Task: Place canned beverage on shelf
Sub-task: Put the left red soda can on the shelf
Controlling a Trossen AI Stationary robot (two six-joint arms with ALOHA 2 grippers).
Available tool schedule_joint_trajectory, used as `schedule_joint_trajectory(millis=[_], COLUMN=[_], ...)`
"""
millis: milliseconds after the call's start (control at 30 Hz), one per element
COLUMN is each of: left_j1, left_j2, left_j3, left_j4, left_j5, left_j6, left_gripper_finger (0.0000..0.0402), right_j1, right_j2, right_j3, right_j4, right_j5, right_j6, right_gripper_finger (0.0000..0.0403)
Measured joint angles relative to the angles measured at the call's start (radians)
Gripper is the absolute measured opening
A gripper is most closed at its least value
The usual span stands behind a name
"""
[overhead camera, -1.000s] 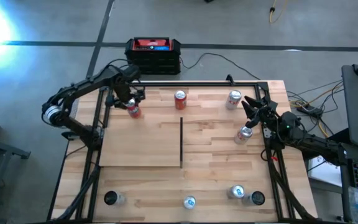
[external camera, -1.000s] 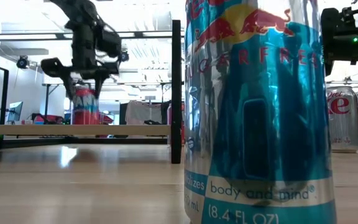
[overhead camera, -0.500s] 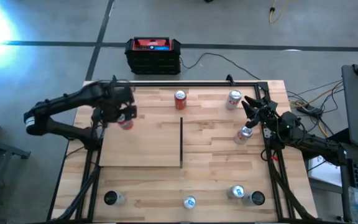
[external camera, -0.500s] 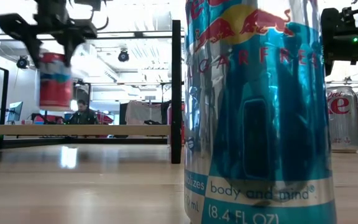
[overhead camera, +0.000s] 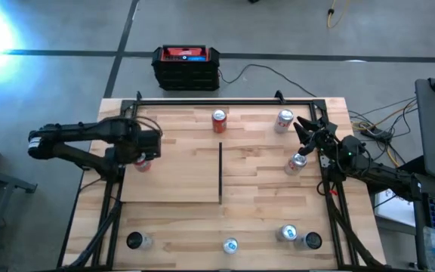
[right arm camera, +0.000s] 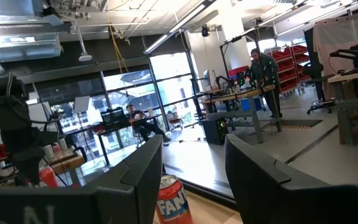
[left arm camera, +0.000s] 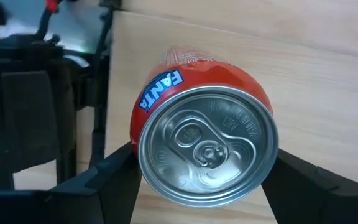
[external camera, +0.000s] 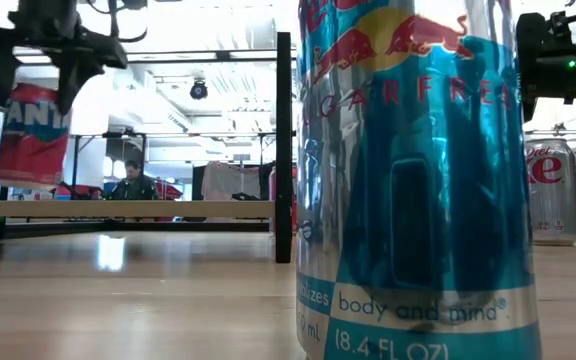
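My left gripper is shut on a red Fanta can, held in the air over the left end of the shelf. The shelf is a pale board with a black upright bar along its right edge. In the low view the can hangs tilted under the gripper. My right gripper is open and empty at the table's right side, just beyond a silver can standing on its base. My left gripper pinches the Fanta can between its two fingers, on the side wall just below the top rim. The fingers come from above, pointing down. The can hangs below them, lifted clear of the shelf and tilted.
A red can and a silver can stand near the far edge. Several cans stand along the near edge, one of them a Red Bull can right at the low camera. A black frame rail runs along the far edge.
My left gripper has carried the Fanta can from near the far edge toward the table's near and left edges. The can has been lifted clear of the surface and now hangs tilted over the shelf's left end.
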Motion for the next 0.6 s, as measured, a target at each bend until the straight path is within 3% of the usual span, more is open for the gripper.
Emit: schedule_joint_trajectory(millis=[267, 600], left_j1=[-0.007, -0.007], left_j2=[-0.14, -0.209], left_j3=[-0.116, -0.163], left_j4=[0.118, 0.082], left_j5=[0.0, 0.008], left_j6=[-0.037, -0.038], left_gripper_finger=[0.027, 0.027], right_j1=[0.0, 0.0], right_j2=[0.0, 0.0], right_j3=[0.0, 0.0], right_j4=[0.0, 0.0], right_j5=[0.0, 0.0], right_j6=[0.0, 0.0], right_gripper_finger=[0.0157, 0.0157])
